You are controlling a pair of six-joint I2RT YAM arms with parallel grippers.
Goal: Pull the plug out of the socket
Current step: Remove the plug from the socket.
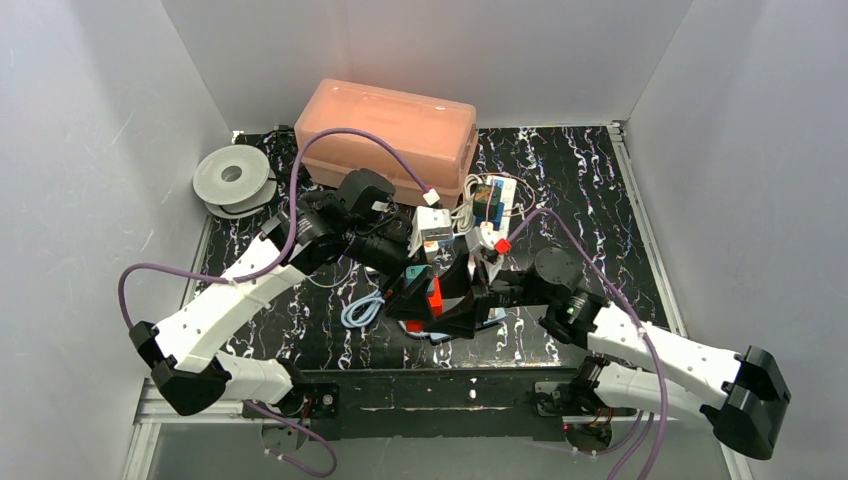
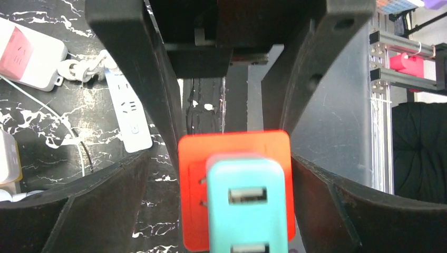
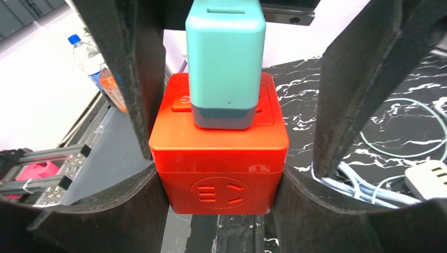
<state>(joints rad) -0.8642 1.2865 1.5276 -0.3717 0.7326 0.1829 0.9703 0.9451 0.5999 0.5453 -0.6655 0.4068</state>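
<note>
Socket (image 3: 219, 196) sits clamped in right tool (image 3: 219, 161), clear from both wrists; left tool (image 2: 234, 150) gapes around plug (image 2: 248, 203).

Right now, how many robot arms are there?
2. The left arm reaches in from the left, the right arm from the right; they meet at the socket mid-table. None seems hidden.

On the black marbled desk (image 1: 580, 190) a pale orange lidded box (image 1: 385, 135) stands at the back, a grey spool (image 1: 232, 180) lies by the far left edge, a white power strip (image 2: 129, 113) and a pale blue cable coil (image 1: 362, 308) lie mid-desk, and a blue-capped bottle (image 3: 97, 66) shows beyond the desk's edge.
</note>
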